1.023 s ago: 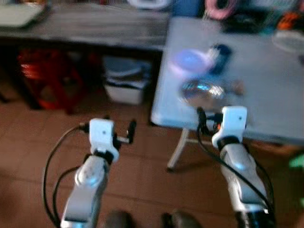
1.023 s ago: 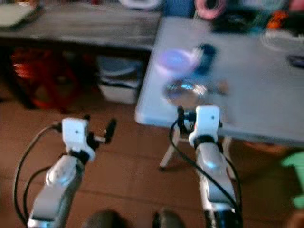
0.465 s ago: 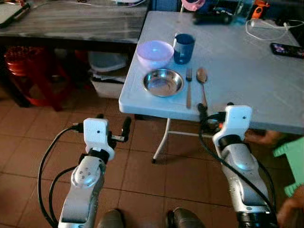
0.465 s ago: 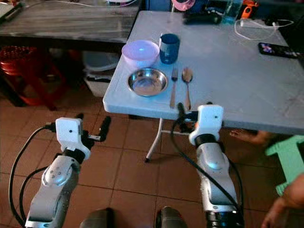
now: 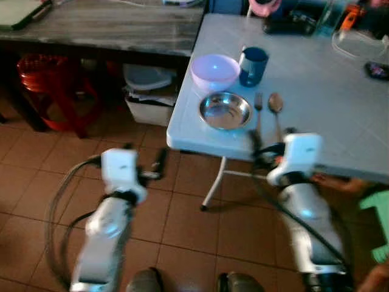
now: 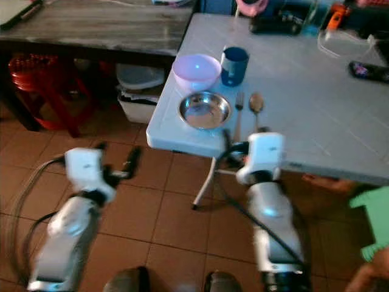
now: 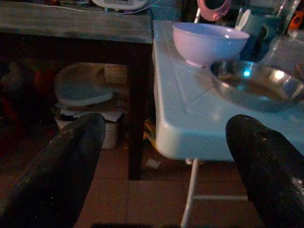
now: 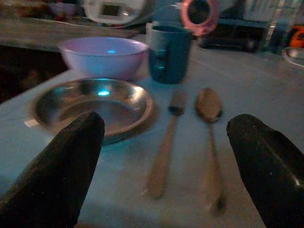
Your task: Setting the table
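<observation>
On the near left corner of a pale folding table [image 5: 340, 115] stand a lilac bowl [image 5: 214, 70] and a blue cup [image 5: 253, 58]. In front of them lies a steel dish [image 5: 225, 111], with a fork [image 5: 257, 109] and a spoon [image 5: 276, 106] to its right. My right gripper [image 5: 272, 135] hangs open at the table's front edge, just short of the fork [image 8: 166, 152] and spoon [image 8: 209, 102]. My left gripper [image 5: 144, 155] is open over the tiled floor, left of the table corner [image 7: 190, 137]. Neither holds anything.
A dark wooden table [image 5: 109, 24] stands to the left, with a red stool [image 5: 45, 79] and white tubs [image 5: 149, 85] under it. A phone [image 5: 378, 70] lies at the table's far right. A person's foot [image 5: 331, 181] and a green stool [image 5: 377, 207] are near its right side.
The whole picture has shifted and blurred, so the camera has moved. Both arms have moved a little before me, with their fingers still open.
</observation>
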`<state>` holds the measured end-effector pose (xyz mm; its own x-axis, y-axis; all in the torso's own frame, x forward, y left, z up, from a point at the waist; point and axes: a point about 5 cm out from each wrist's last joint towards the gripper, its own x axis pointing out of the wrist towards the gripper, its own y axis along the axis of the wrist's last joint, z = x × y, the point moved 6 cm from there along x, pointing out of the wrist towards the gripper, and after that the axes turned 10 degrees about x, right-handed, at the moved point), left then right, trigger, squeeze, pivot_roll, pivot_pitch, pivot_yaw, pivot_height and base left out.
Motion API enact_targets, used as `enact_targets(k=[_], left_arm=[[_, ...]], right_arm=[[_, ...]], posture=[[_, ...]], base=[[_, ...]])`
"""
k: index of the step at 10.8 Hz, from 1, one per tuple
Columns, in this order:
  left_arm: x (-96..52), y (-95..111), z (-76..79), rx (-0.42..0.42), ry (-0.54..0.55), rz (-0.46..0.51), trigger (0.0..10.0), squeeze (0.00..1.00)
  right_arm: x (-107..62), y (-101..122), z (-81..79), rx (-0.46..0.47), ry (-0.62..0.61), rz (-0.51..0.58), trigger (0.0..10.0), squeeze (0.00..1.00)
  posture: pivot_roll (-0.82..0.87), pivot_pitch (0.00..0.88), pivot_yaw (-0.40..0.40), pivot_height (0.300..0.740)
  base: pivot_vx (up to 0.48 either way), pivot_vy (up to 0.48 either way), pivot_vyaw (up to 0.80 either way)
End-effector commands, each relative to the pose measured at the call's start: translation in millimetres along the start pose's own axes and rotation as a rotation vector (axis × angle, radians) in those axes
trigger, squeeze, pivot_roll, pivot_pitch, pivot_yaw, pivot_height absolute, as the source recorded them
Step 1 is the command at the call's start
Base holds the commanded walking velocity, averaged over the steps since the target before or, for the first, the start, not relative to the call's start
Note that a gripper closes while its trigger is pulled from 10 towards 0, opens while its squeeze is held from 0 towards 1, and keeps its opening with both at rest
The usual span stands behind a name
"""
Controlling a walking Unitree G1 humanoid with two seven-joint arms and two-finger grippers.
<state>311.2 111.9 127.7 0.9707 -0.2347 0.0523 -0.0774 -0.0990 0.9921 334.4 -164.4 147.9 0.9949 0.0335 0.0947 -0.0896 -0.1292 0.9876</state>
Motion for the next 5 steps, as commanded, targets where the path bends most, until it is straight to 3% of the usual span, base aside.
enact_targets(k=[1,3,5], left_arm=[[-1.7,0.6,-4.7,0.011,0.008,0.002,10.0,0.0],[-1.4,0.8,-4.3,0.011,0.005,0.003,10.0,0.0],[0.3,6.5,-6.1,-0.011,0.011,0.027,10.0,0.0]], right_arm=[[2.6,4.4,-6.2,0.003,0.015,0.009,10.0,0.0],[1.5,-2.3,-6.8,-0.036,0.0,-0.01,10.0,0.0],[1.8,-2.9,-9.1,0.028,-0.006,-0.021,10.0,0.0]], posture=[[0.0,0.132,0.0,0.74],[-0.01,0.129,-0.002,0.74],[0.0,0.14,-0.003,0.74]], base=[[0.48,0.0,0.0],[0.48,0.0,0.0],[0.0,0.0,0.0]])
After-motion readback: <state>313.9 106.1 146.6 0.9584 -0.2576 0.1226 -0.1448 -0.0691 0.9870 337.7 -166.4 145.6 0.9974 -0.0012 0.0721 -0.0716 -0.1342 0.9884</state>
